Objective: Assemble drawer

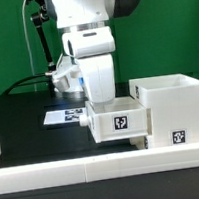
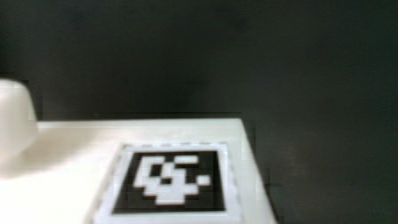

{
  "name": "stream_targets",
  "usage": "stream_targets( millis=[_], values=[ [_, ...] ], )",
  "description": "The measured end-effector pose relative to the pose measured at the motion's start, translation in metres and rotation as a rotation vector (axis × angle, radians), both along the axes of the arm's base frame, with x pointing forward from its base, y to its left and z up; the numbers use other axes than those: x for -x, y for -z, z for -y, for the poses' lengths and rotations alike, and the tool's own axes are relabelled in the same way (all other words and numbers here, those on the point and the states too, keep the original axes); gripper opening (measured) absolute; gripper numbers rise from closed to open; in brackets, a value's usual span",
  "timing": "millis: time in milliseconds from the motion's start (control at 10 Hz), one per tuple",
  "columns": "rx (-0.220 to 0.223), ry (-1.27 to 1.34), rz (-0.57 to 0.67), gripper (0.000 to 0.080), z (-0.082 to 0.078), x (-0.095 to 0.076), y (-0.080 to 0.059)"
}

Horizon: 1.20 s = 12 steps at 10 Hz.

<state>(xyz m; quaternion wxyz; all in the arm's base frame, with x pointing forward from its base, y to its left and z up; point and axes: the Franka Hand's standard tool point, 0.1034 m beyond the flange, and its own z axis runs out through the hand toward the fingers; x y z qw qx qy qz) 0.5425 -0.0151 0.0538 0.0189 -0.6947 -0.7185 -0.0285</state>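
Along the table's near edge runs the rail (image 1: 56, 173). Behind it, a tray (image 1: 117, 118) sits against the housing (image 1: 174, 106), barely at the opening. The gripper is down at the tray; its grasp is unreadable. Next: push the tray in square.

Black tabletop (image 1: 19, 117) here. Sitting on it: the white housing (image 1: 174, 103) beside the tool, a tray (image 1: 117, 120) right under the tool, the marker board (image 1: 64, 117) just behind it, and a long white rail (image 1: 106, 167) in front.
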Motion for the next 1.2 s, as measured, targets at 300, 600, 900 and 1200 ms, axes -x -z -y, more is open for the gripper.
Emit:
stream_targets(
  millis=[300, 600, 900, 1200],
  values=[
    [-0.003, 0.006, -0.002, 0.0046, -0.009, 0.0, 0.0],
    [-0.005, 0.023, -0.003, 0.0046, -0.012, 0.0, 0.0],
    [-0.009, 0.019, -0.006, 0.0046, -0.018, 0.0, 0.002],
    [-0.008, 0.032, -0.002, 0.0046, -0.024, -0.001, 0.001]
  ],
)
